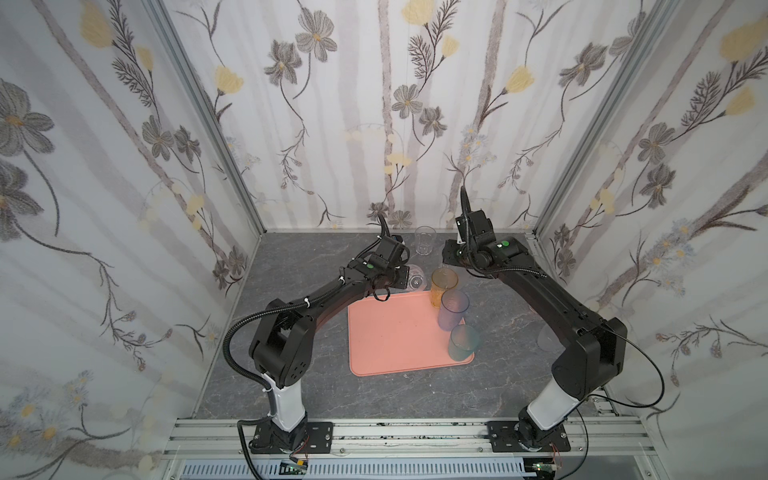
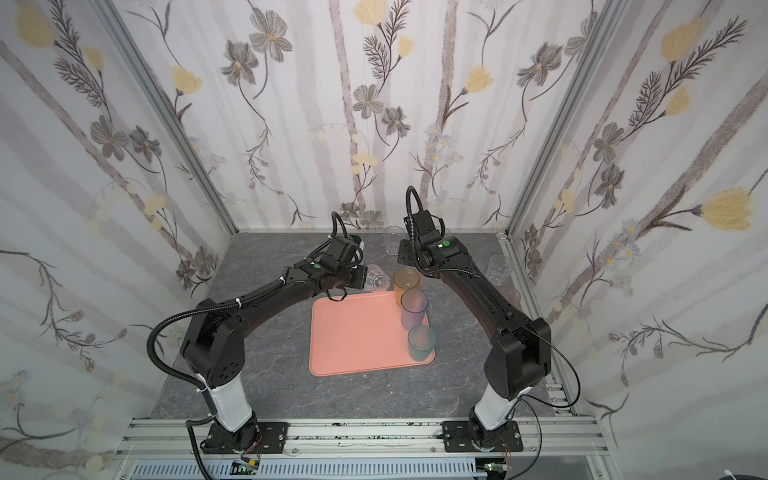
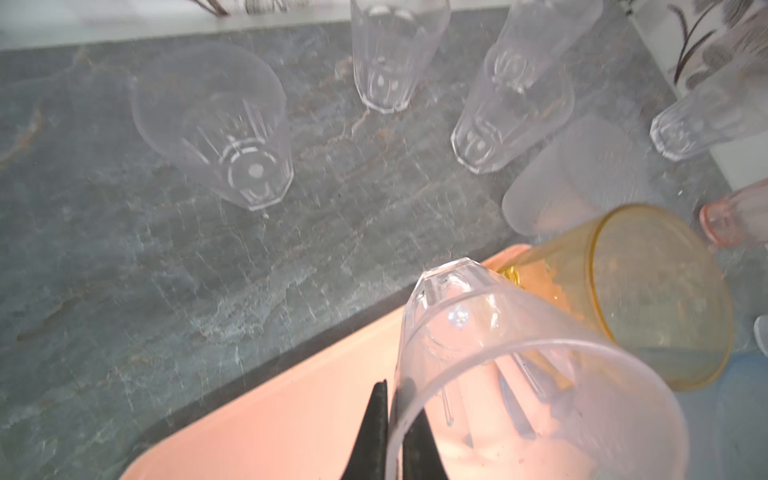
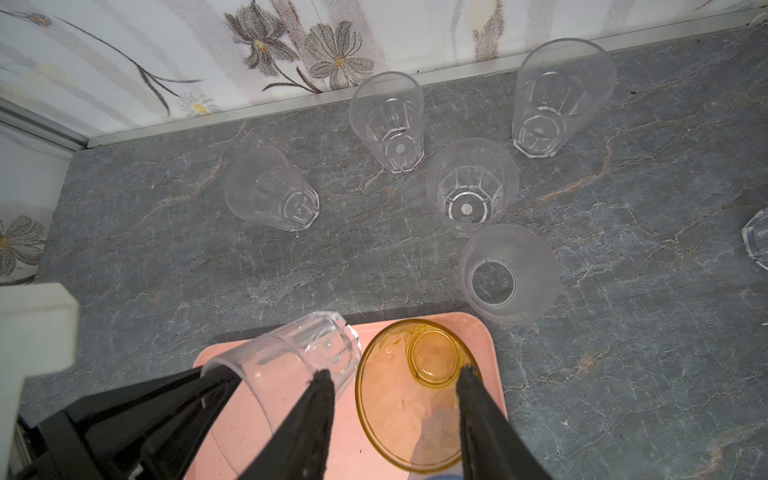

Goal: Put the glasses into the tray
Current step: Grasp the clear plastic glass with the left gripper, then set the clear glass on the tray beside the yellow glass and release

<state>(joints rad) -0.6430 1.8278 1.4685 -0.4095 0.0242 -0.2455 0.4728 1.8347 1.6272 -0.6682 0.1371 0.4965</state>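
Note:
The salmon-pink tray (image 1: 395,332) (image 2: 353,332) lies in the middle of the table. Along its right side stand an amber glass (image 1: 444,286) (image 4: 407,395), a blue-purple glass (image 1: 453,309) and a teal glass (image 1: 462,343). My left gripper (image 3: 395,386) is shut on the rim of a clear glass (image 3: 498,353) (image 4: 299,357), one finger inside and one outside. It holds the glass tilted over the tray's far edge, beside the amber glass. My right gripper (image 4: 395,372) hangs open above the amber glass, its fingers apart on either side of it.
Several clear glasses (image 4: 390,120) (image 4: 471,187) (image 3: 220,124) and a frosted glass (image 4: 507,274) stand on the grey table behind the tray, near the back wall. An orange-pink glass (image 3: 739,216) and a clear glass (image 2: 498,270) stand by the right wall.

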